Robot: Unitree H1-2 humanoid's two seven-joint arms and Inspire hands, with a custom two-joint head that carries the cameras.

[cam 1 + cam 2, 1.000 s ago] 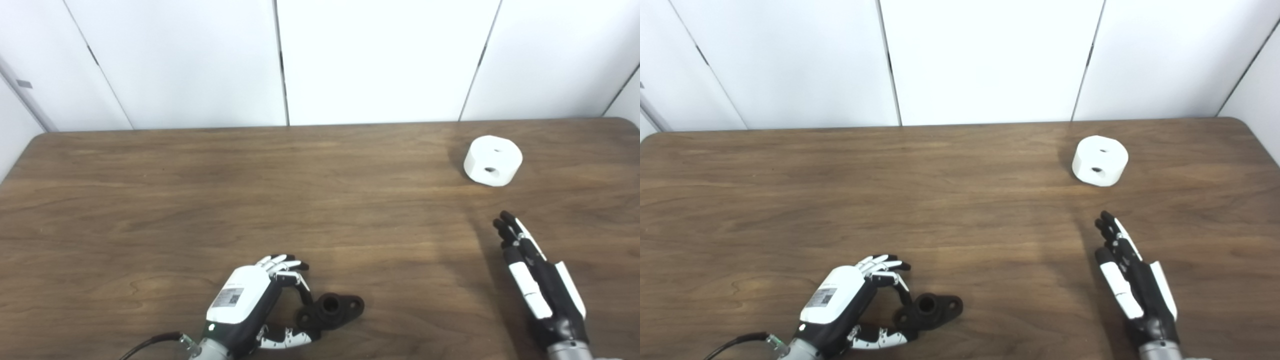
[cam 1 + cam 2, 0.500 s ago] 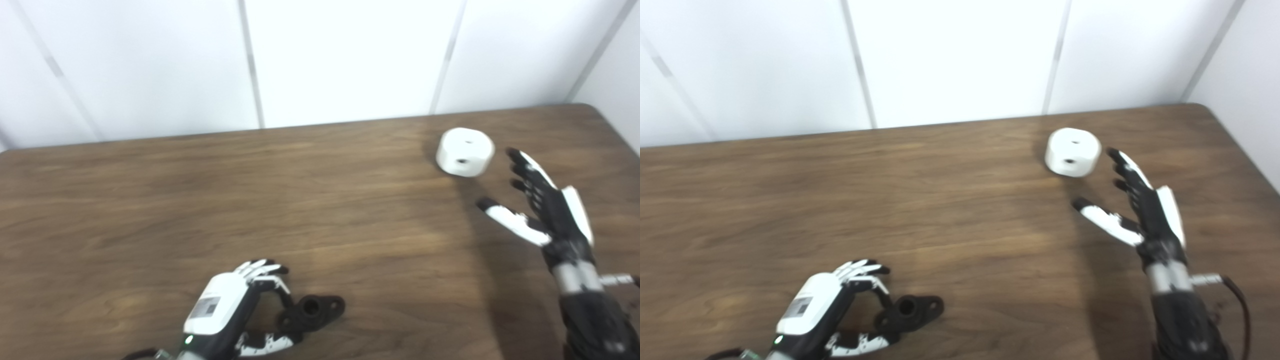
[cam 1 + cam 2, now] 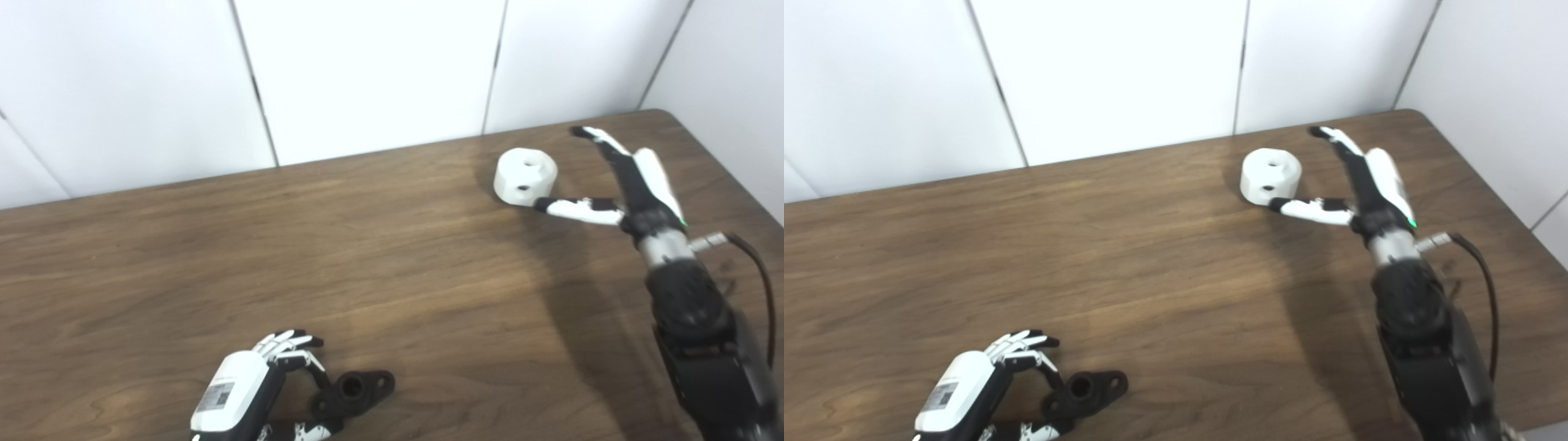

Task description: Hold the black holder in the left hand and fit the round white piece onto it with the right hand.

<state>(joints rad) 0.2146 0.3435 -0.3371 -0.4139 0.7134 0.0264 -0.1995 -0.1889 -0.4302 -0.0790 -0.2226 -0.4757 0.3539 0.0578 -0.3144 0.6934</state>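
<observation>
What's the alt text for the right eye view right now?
The right hand is spread open beside the round white piece at the far right of the wooden table, thumb tip at its base, not gripping yet. Near the front edge, the left hand curls around one end of the black holder, which lies on the table.

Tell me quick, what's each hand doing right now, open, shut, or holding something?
Left hand: fingers curled around the end of the black holder, which lies on the table.
Right hand: open, fingers spread beside the round white piece, holding nothing.
</observation>
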